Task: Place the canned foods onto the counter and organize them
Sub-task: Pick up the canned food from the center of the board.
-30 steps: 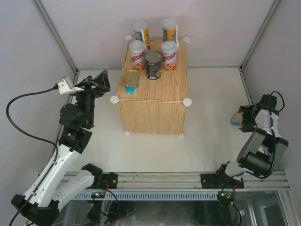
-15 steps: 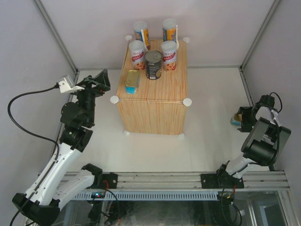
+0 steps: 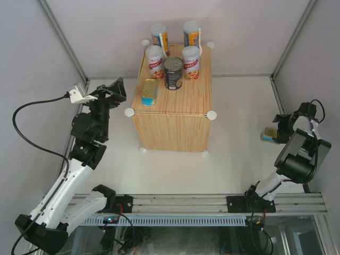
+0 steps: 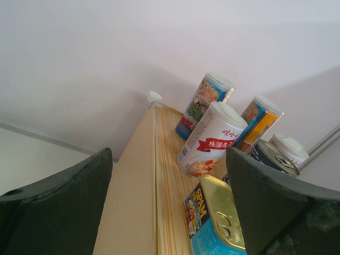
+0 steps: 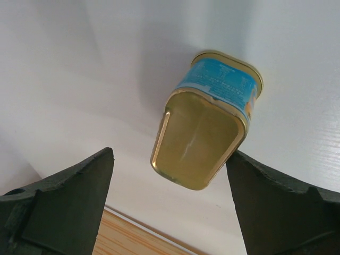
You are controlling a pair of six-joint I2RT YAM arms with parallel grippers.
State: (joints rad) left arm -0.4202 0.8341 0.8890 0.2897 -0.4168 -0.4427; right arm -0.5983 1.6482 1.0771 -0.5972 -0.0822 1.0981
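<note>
The counter [image 3: 175, 119] is a light wood-grain box with white knobs. On it stand two tall blue-orange cylinders [image 3: 159, 36] [image 3: 191, 33], two white-red cans [image 3: 154, 59] [image 3: 190, 61], a dark can [image 3: 172, 73] and a flat gold-blue tin [image 3: 149, 91]. A second flat tin [image 3: 268, 135] lies on the table at the far right. My right gripper [image 3: 278, 127] is open just right of it; in the right wrist view the tin [image 5: 204, 122] lies ahead between the spread fingers [image 5: 64, 202]. My left gripper [image 3: 114, 90] is open and empty beside the counter's left edge [image 4: 127, 202].
White walls with metal corner posts enclose the table. A metal rail [image 3: 175, 204] runs along the near edge by the arm bases. A black cable [image 3: 21, 133] loops from the left wrist. The right tin lies close to the right wall.
My right gripper has shifted slightly beside the flat tin, which stays on the table. My left arm has shifted only slightly.
</note>
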